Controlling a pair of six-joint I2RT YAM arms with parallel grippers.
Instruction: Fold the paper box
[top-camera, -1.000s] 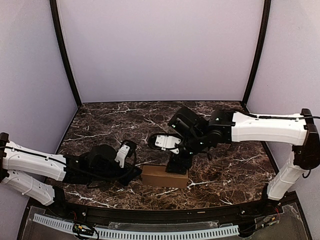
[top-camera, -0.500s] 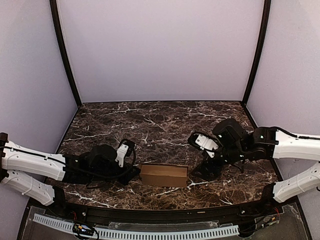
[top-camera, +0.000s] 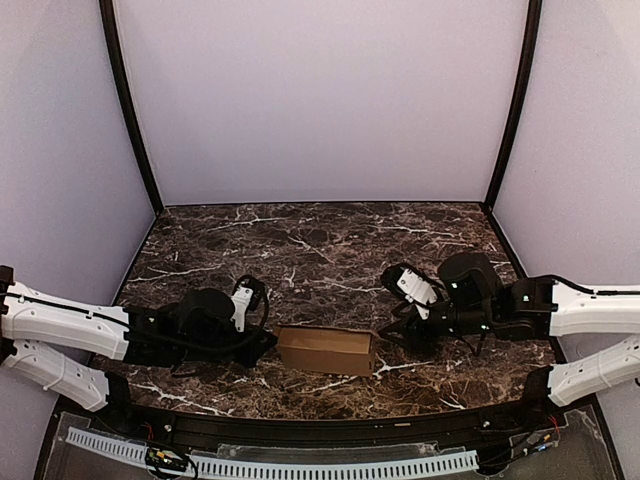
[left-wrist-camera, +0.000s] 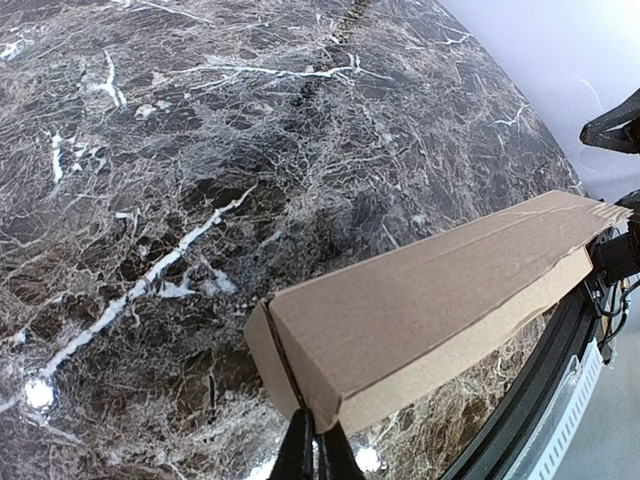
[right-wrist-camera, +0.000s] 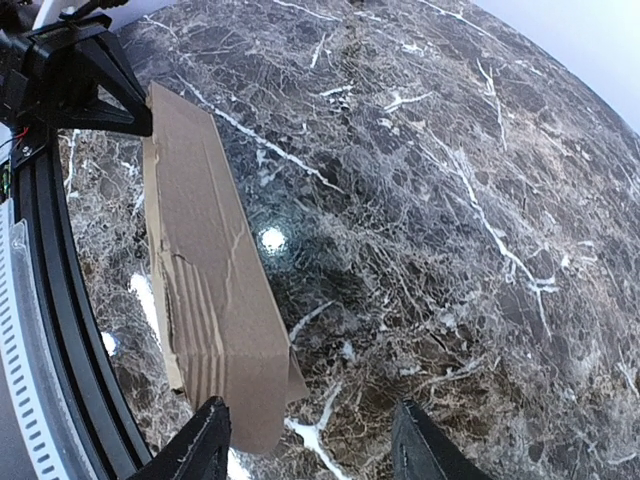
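Cardboard box (top-camera: 325, 350), plain brown and long, lies on a dark marble table (top-camera: 300, 250). Left gripper (left-wrist-camera: 312, 452) is pinched closed at its corner (tips touching); right gripper (right-wrist-camera: 310, 440) gapes at the other end.

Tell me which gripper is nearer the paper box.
Left, narrowly. The left gripper, shut, has its fingertips against the left-end corner of the paper box. The right gripper is open beside the right end, one finger close to it, seemingly not touching.

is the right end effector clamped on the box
No, the right wrist view shows the right end effector with its jaws standing wide apart, not closed on the paper box.
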